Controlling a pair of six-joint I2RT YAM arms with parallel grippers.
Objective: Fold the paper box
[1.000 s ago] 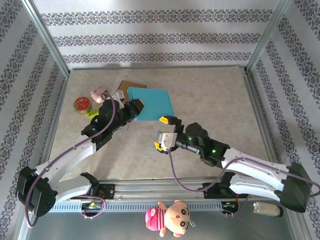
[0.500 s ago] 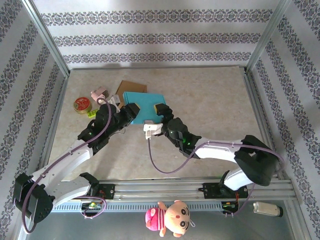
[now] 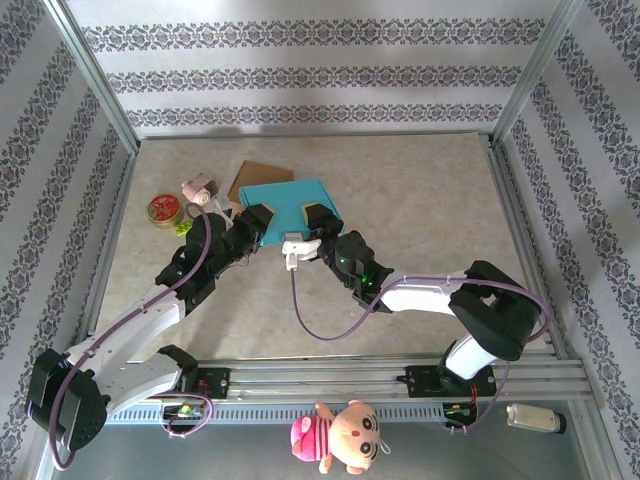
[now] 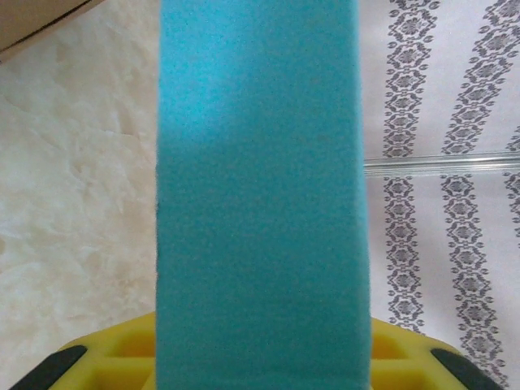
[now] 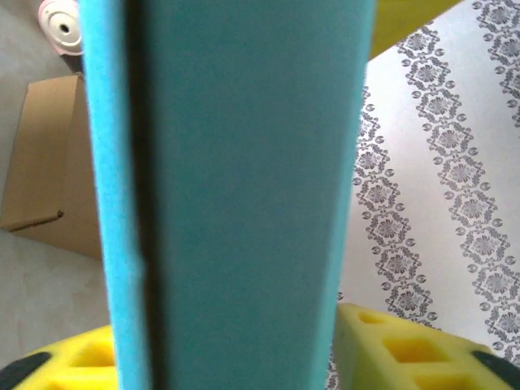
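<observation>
Paper box (image 3: 292, 200): your right hand (image 3: 306, 230) has swung onto its near edge, grip not confirmable; left hand (image 3: 258, 222) clamps the left edge. Two-handed folding looks ready.

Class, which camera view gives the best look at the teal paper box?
Top external: nearly the whole teal paper box shows, outline included. Both wrist views catch a close-up teal panel, its overall shape unreadable.

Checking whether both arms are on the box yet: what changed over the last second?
The right gripper swung from mid-table forward and left to the paper box, its jaws narrowing around the near edge. The left gripper kept its hold on the box, shifting slightly. The red tin and brown cardboard stayed put.
</observation>
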